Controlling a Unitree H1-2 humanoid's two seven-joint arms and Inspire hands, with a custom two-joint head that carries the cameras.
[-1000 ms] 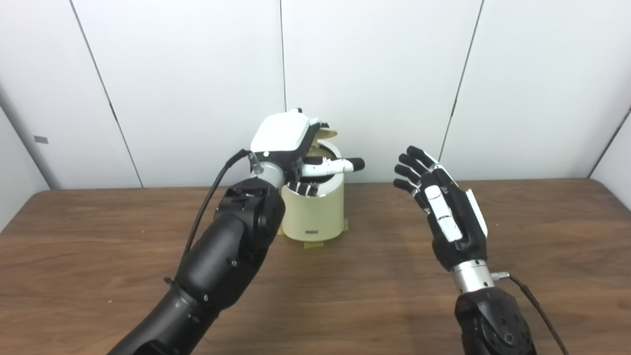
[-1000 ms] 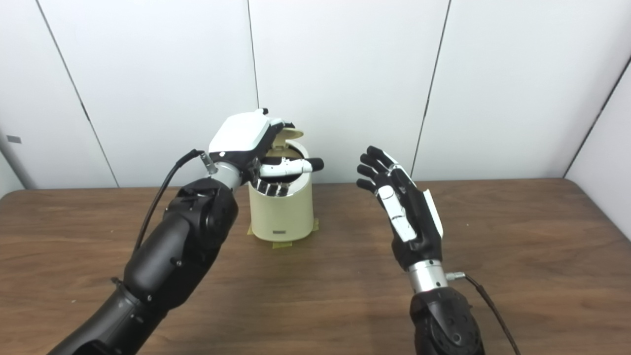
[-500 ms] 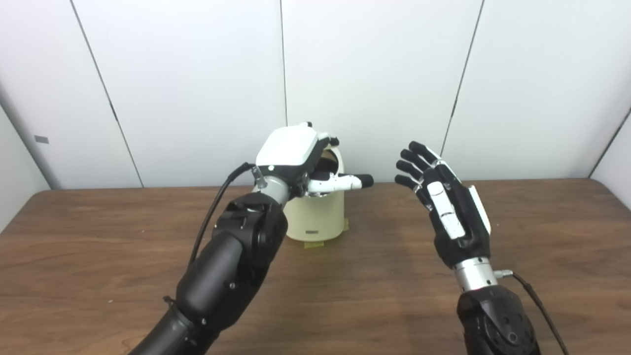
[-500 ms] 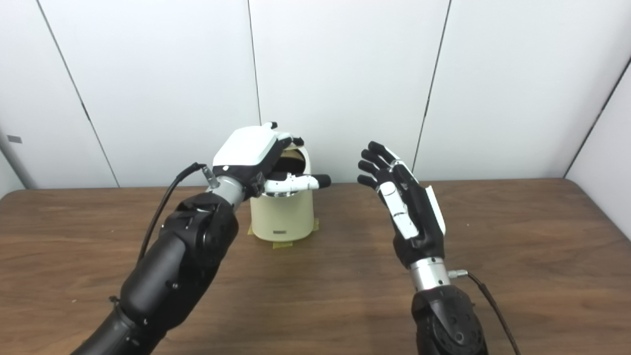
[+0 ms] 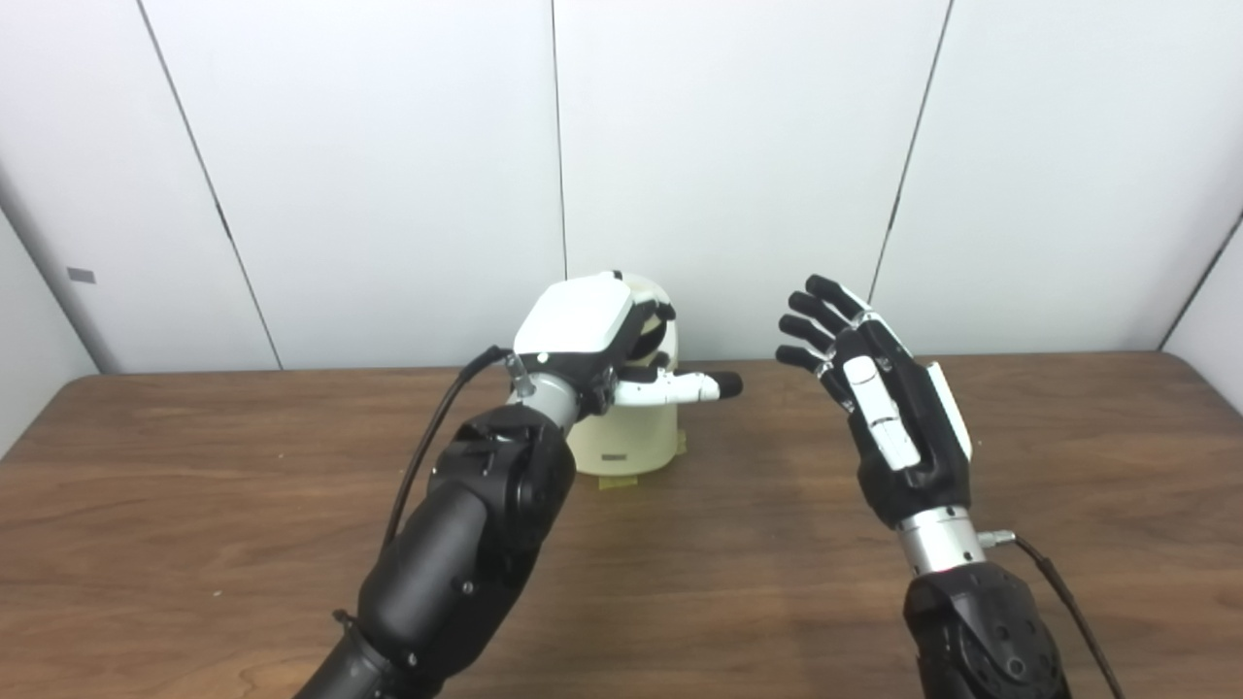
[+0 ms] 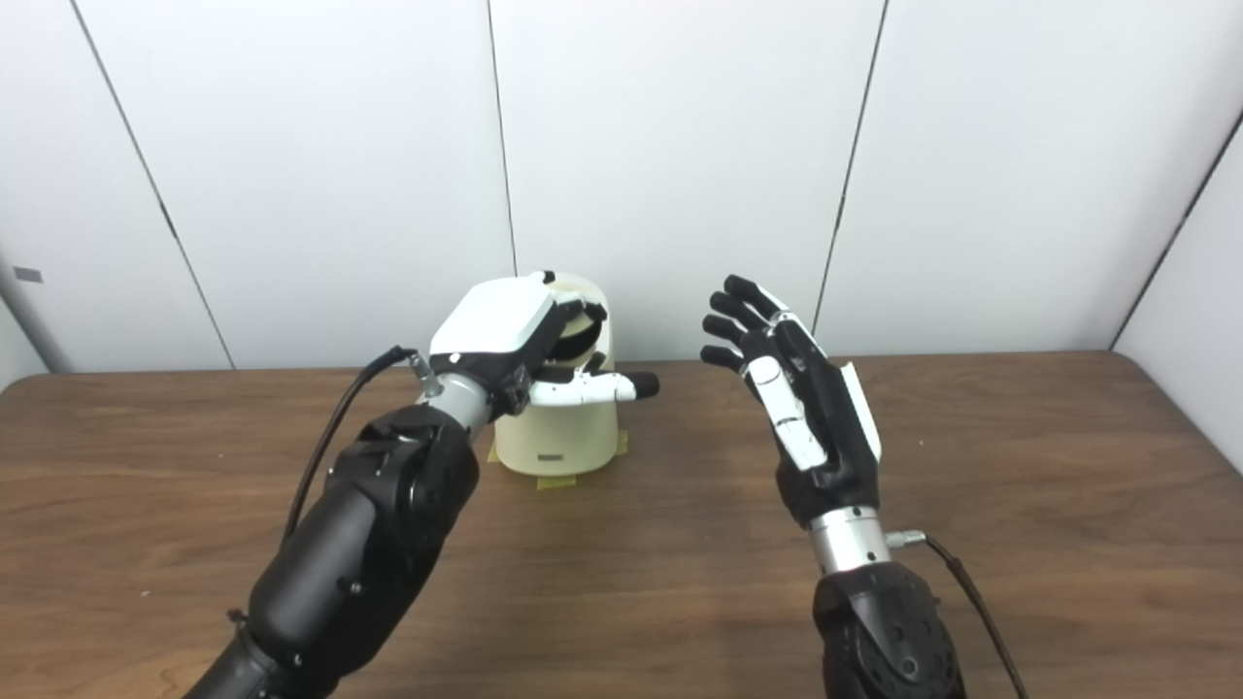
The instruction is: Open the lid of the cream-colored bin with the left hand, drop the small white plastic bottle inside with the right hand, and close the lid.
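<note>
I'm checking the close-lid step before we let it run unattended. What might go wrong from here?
The left robot hand covers the lid, fingers curled at its edge; they may get pinched or leave it ajar. Pressing sideways might shift the bin, though tape marks its base. The open right robot hand hovers nearby.

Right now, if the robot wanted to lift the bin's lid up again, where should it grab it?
Probably the lid's front edge, reached from above and the front. The lid lies nearly down on the cream-colored bin, and the left hand already rests over it with fingers curled at that edge. The hinge seems to be at the back, so the front lifts easiest.
</note>
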